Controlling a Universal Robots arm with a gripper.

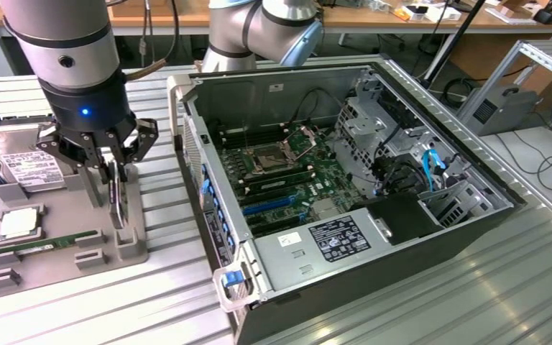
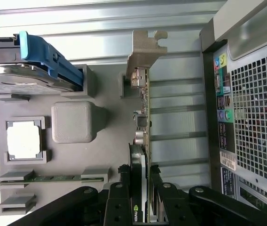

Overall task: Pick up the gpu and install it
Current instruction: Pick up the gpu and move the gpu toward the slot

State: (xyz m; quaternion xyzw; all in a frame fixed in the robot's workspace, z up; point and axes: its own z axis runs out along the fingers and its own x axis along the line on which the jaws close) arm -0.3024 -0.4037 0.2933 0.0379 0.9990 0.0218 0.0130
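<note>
The gpu (image 1: 118, 200) hangs on edge above the grey holder tray (image 1: 65, 259), a thin dark card. In the wrist view the gpu (image 2: 143, 106) runs away from the camera, ending in its silver bracket. My gripper (image 1: 113, 169) has come down over the card from above, one finger on each side. Seen from the wrist, the gripper (image 2: 139, 172) has its black fingers (image 2: 124, 175) pressed against the card's two faces, shut on it. The card's lower edge is clear of the tray (image 2: 110, 150).
On the same tray lie a silver hard drive (image 1: 29, 169), a processor chip (image 1: 17, 224) and a green memory stick (image 1: 51, 244). The open computer case (image 1: 353, 180) lies at the exterior view's right of the tray, motherboard up, with blue slots (image 1: 274, 205).
</note>
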